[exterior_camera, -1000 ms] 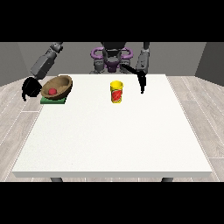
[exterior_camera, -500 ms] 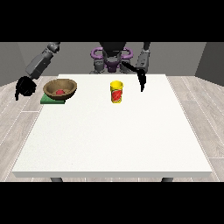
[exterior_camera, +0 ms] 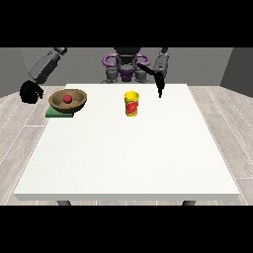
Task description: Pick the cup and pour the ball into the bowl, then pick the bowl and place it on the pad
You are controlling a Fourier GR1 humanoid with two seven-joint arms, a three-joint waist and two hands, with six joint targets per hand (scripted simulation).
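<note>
A wooden bowl (exterior_camera: 68,100) with a red ball (exterior_camera: 67,99) inside it sits on a green pad (exterior_camera: 58,112), and the pad lies at the far corner of the white surface (exterior_camera: 128,153) on the view's left, its outer side close to the surface's left edge and its back side a little in from the far edge. The bowl overhangs the pad toward the middle of the surface, so only the pad's front and left parts show beneath it. A yellow cup (exterior_camera: 131,104) with a red label stands upright near the middle of the far half, well apart from the bowl and open on every side. The hand at the view's left (exterior_camera: 30,92) hangs beyond the surface's left edge, over the floor, beside the bowl but not touching it; its fingers are curled inward and hold nothing. The hand at the view's right (exterior_camera: 159,86) hangs near the far edge, to the right of the cup and apart from it, pointing downward; its fingers look straight and close together, with nothing between them. The widest open room is the near half of the surface, from the cup's front down to the near edge, and the whole right side out to the right edge, where nothing stands. Between the bowl and the cup there is a bare strip of surface. The robot's torso (exterior_camera: 127,65) stands behind the far edge, between the two arms.
</note>
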